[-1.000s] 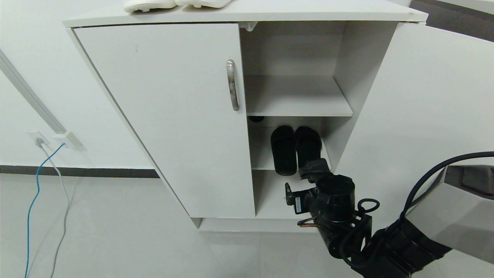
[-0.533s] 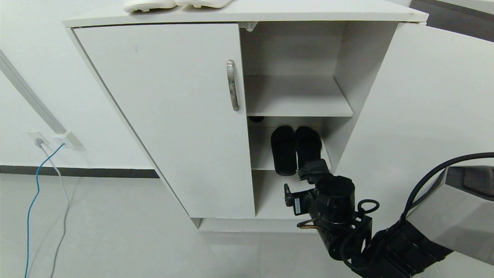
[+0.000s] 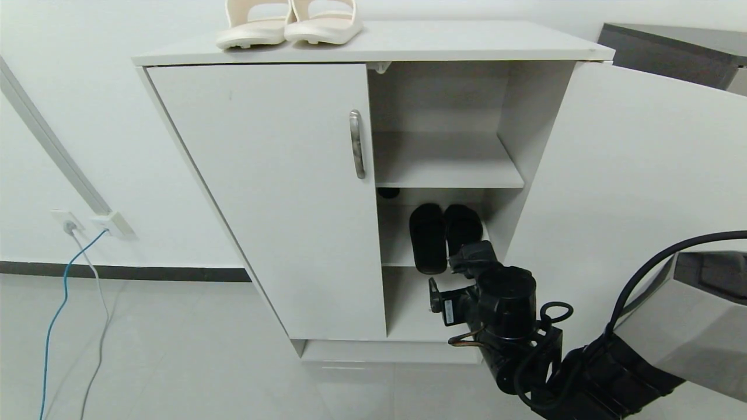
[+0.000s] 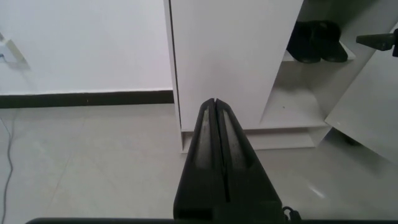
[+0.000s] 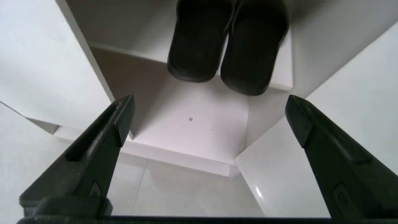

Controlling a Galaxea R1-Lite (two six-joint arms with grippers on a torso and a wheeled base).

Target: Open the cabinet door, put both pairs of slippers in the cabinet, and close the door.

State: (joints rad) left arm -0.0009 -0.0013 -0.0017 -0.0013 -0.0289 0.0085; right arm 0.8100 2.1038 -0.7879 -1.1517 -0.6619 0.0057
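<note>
The right gripper (image 5: 209, 107), jaws apart and empty, hangs just before the shelved black slippers (image 3: 444, 233). The cream slippers (image 3: 290, 26) lie up and leftward of it at the front edge of the cabinet (image 3: 467, 44) top, long axes front to back.

Black right end effector (image 5: 208, 115); grey arm shell (image 3: 694, 332); looped cables (image 3: 723, 235).

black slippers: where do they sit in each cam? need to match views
Head: black slippers on the middle shelf, open side, just above the right pincer.
Left wrist: black slippers far beyond the shut left pincer, beside the closed door.
Right wrist: black slippers ahead of the open right pincer, at the shelf edge.
Shared landmark: the bottom shelf beneath them.
</note>
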